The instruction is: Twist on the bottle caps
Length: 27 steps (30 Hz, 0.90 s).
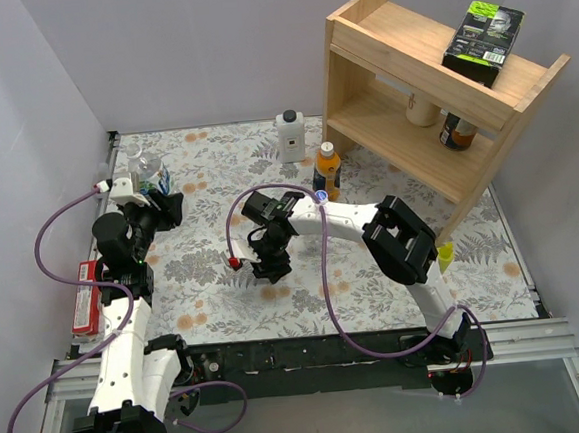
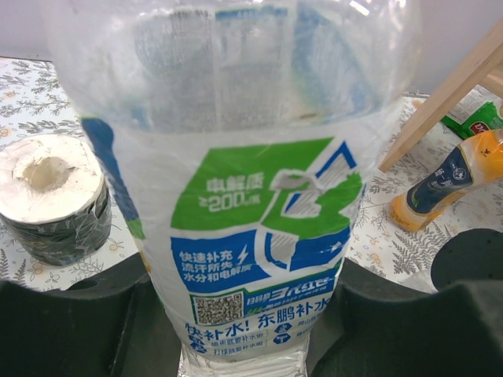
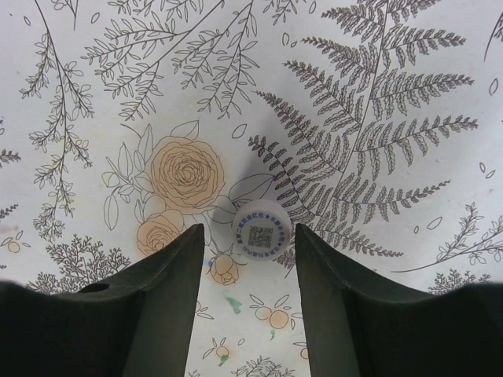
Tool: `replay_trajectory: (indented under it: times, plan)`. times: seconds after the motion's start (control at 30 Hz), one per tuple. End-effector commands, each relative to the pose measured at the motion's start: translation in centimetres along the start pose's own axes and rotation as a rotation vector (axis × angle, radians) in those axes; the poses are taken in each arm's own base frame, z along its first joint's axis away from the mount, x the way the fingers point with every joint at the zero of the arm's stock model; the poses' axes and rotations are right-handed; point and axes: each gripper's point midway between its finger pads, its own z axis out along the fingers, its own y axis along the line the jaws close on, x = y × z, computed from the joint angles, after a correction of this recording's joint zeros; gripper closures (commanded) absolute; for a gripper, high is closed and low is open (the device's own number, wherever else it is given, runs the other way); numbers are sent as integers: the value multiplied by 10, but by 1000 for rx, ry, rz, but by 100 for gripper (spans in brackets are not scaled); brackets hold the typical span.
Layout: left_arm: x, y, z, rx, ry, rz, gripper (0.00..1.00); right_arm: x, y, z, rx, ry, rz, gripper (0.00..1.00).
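Two tools stand well apart. The right tool [image 3: 250, 236] hangs spread over the floral tabletop [image 3: 377, 94]. A whitish bottle cap [image 3: 261, 232] lies between its fingertips, nearer the right one; contact is unclear, and from overhead the tool hides the cap. The left tool [image 2: 240, 330] pinches an upright clear bottle [image 2: 259, 196] with a blue-green label, its neck cut off. The orange bottle [image 1: 328, 165] stands beside the wooden shelf [image 1: 402, 117].
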Motion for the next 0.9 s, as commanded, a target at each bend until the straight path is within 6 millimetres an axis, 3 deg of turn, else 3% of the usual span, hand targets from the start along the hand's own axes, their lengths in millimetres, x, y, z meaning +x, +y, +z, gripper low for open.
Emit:
replay_trajectory:
  times: [0.0, 0.37, 0.87]
  plan:
    - [-1, -2, -1, 17, -12, 7, 100, -7, -11, -1, 28, -14, -17, 44]
    - [4, -2, 0, 20, -5, 2, 100, -7, -17, 0, 54, -10, -11, 53]
    - [15, -2, 1, 37, 22, 2, 100, -3, -12, 6, 46, 7, -33, 53]
